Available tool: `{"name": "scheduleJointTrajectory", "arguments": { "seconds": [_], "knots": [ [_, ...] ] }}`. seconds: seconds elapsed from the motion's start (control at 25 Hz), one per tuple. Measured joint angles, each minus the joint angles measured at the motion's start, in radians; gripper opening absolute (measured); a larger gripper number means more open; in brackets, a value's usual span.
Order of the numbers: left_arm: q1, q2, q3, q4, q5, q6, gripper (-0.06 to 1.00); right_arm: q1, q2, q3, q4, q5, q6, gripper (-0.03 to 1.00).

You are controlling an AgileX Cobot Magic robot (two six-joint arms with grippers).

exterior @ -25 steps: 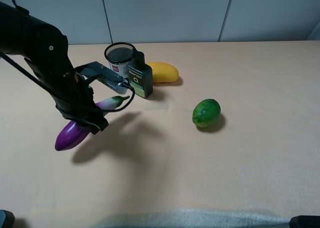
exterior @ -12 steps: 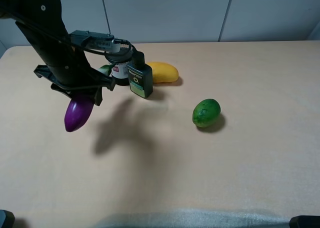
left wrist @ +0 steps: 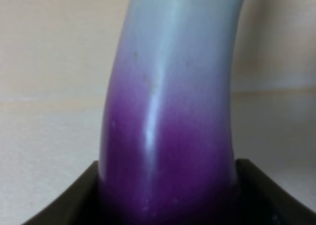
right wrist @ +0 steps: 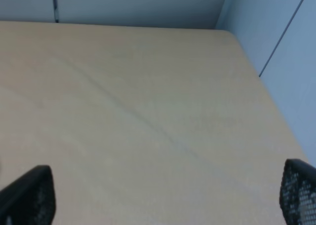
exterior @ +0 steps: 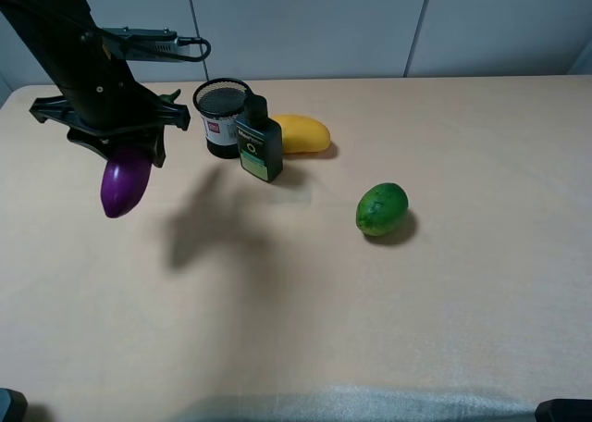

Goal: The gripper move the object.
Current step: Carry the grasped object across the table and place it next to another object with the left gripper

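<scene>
The left gripper [exterior: 118, 142] is clamped around the toy eggplant [exterior: 124, 185] and holds it off the worktop [exterior: 305, 320] near the back left corner, purple end down. The pickup looks done. Setting it down is left, at a spot not shown. The left gripper's fingers are in view. The right gripper [right wrist: 163, 195] gapes wide, empty.

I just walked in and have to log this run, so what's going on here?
The left gripper holds the purple toy eggplant in the air above the table, its jaws shut on it, left of the black mesh cup. The dark bottle, yellow fruit and green fruit sit on the table. The right gripper is open over bare table, holding nothing.
</scene>
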Motion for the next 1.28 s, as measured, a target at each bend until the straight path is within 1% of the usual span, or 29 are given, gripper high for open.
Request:
{"name": "scheduleJointTrajectory", "arguments": {
  "seconds": [0.2,0.44,0.84,1.04,1.28],
  "knots": [
    [0.057,0.0,0.0,0.035,-0.014,-0.001,0.59,0.0,0.0,0.0,0.0,0.0,0.0,0.69],
    [0.097,0.014,-0.03,0.073,-0.034,-0.001,0.59,0.0,0.0,0.0,0.0,0.0,0.0,0.69],
    [0.099,0.181,-0.209,0.075,0.0,0.0,0.59,0.0,0.0,0.0,0.0,0.0,0.0,0.69],
    [0.099,0.238,-0.233,0.077,0.006,0.0,0.59,0.0,0.0,0.0,0.0,0.0,0.0,0.69],
    [0.099,0.288,-0.245,0.095,-0.023,0.002,0.59,0.0,0.0,0.0,0.0,0.0,0.0,0.69]
  ]
}}
